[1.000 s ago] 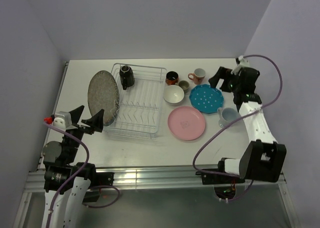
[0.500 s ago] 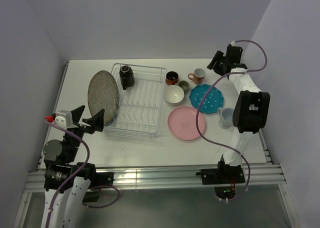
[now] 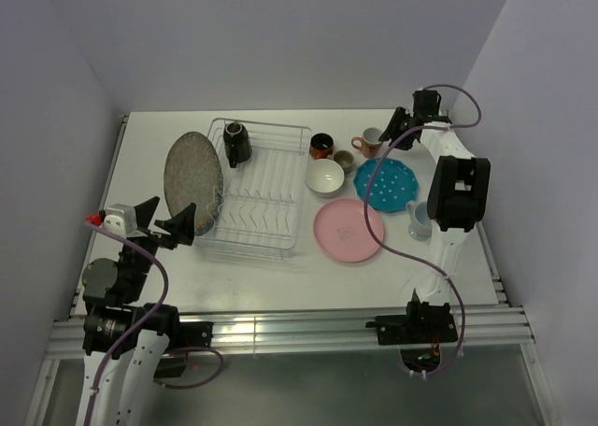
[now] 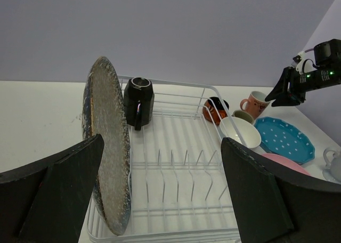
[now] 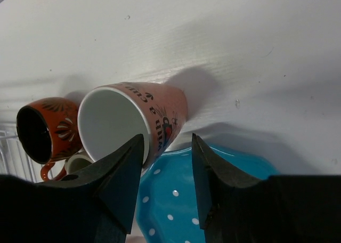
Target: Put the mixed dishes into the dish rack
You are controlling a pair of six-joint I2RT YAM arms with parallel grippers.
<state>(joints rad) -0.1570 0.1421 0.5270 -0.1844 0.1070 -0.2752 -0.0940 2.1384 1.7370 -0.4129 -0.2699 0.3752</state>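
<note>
Pink mug (image 5: 160,112) upright at far right of worktop (image 5: 240,51), well apart from dish rack (image 3: 271,178); right gripper (image 5: 168,147) nearer, half-open, jaws straddling mug's near wall, not visibly clamped; left gripper (image 4: 162,143) wide open, empty.

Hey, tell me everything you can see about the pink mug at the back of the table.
The pink mug looks like glazed ceramic, salmon outside with dark lettering and a small picture, white inside and empty. It stands upright on the table, handle toward the dark-red mug, beside the far edge of the teal dotted plate. The right gripper straddles its wall with jaws apart; contact is unclear.
</note>
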